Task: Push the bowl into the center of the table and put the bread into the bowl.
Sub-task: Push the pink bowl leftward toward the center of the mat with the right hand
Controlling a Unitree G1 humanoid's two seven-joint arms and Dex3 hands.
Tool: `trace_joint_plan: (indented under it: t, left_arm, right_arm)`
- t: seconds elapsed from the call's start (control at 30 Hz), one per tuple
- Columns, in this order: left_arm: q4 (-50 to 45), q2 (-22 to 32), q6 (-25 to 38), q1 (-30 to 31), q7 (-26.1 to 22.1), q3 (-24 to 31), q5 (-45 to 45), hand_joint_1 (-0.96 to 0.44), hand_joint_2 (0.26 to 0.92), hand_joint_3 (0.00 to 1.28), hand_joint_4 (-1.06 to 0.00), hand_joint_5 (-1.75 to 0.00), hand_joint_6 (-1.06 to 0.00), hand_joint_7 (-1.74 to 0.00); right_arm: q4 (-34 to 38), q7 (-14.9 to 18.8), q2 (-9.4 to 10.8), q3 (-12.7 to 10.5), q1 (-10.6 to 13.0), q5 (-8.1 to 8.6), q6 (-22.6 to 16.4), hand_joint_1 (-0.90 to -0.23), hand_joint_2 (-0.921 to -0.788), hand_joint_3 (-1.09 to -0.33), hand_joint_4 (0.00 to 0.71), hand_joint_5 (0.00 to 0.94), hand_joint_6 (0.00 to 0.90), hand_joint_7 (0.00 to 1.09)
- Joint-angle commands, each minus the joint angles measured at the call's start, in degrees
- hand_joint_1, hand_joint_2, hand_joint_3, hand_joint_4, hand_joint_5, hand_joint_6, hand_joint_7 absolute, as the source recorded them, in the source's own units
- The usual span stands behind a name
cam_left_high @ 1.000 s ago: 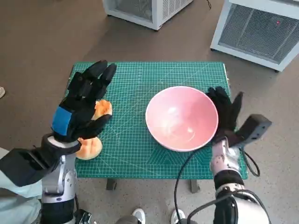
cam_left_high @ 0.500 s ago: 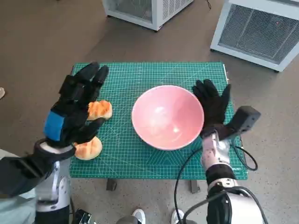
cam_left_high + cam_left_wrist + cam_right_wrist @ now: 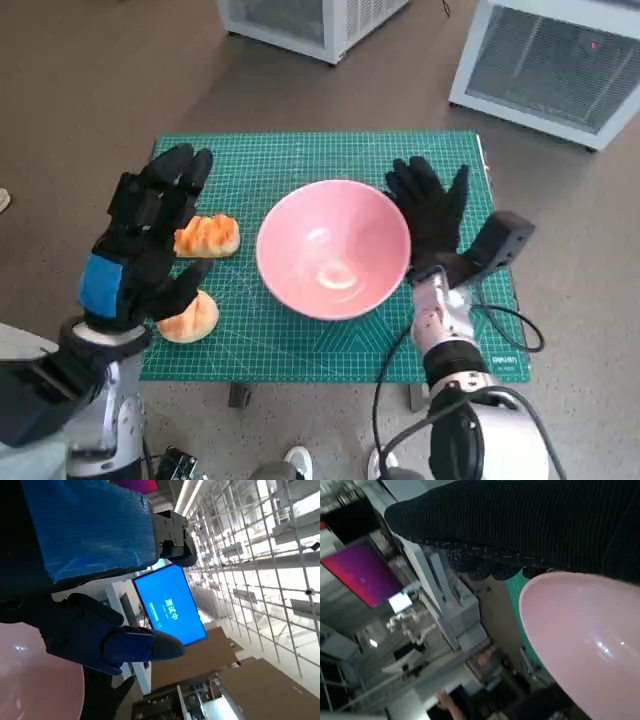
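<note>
I am watching the pink bowl [image 3: 333, 262] sitting near the middle of the green desk [image 3: 300, 165]; my right robot hand [image 3: 430, 222] is lying flat against its rim at 3 o'clock, fingers spread and grasping nothing; my left robot hand [image 3: 140, 240] is hovering released, fingers apart, over two bread pieces [image 3: 207, 236] at 9 o'clock of the bowl, well apart from it.

Head view's evenly lit and sharp with soft shadows, small glare spots inside the bowl [image 3: 333, 260], while both wrist views are darker with blown-out ceiling lights.
</note>
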Motion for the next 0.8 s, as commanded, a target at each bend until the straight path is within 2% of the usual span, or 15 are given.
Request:
trace_joint_plan:
  t: [0.03,0.23,0.5,0.7,0.8]
  left_arm:
    - [-1.49,0.17,-0.21,1.45,1.03,0.44,1.25,-0.6,0.921,0.32,-0.25,-0.01,-0.03,-0.61]
    - [-1.78,0.07,-0.69,2.12,1.63,0.33,2.19,-0.6,0.921,0.32,-0.25,-0.01,-0.02,-0.61]
    - [-1.53,0.02,-1.11,2.3,2.14,0.23,2.63,-0.6,0.921,0.34,-0.25,0.0,-0.02,-0.6]
    - [-0.66,-0.05,-1.21,1.62,2.22,0.11,2.66,-0.6,0.921,0.34,-0.24,0.0,-0.02,-0.6]
    - [-0.07,-0.11,-1.19,1.06,2.23,0.01,2.61,-0.6,0.921,0.34,-0.24,0.0,-0.02,-0.6]
  right_arm:
    - [0.9,-0.55,1.26,-0.05,-0.33,-0.65,1.74,-0.591,-0.921,-0.942,0.156,0.004,0.111,0.49]
    - [0.97,-0.47,1.94,-0.22,-0.99,-0.5,2.86,-0.585,-0.921,-0.929,0.163,0.003,0.145,0.46]
    - [0.67,0.28,0.74,0.49,-1.65,-1.16,2.97,-0.587,-0.921,-0.939,0.17,0.004,0.165,0.44]
    - [-0.06,1.47,-0.66,1.85,-1.87,-2.32,0.04,-0.598,-0.921,-0.931,0.161,0.001,0.144,0.42]
    - [-0.65,2.02,-1.2,3.06,-1.81,-3.68,-3.13,-0.599,-0.921,-0.923,0.156,0.0,0.143,0.42]
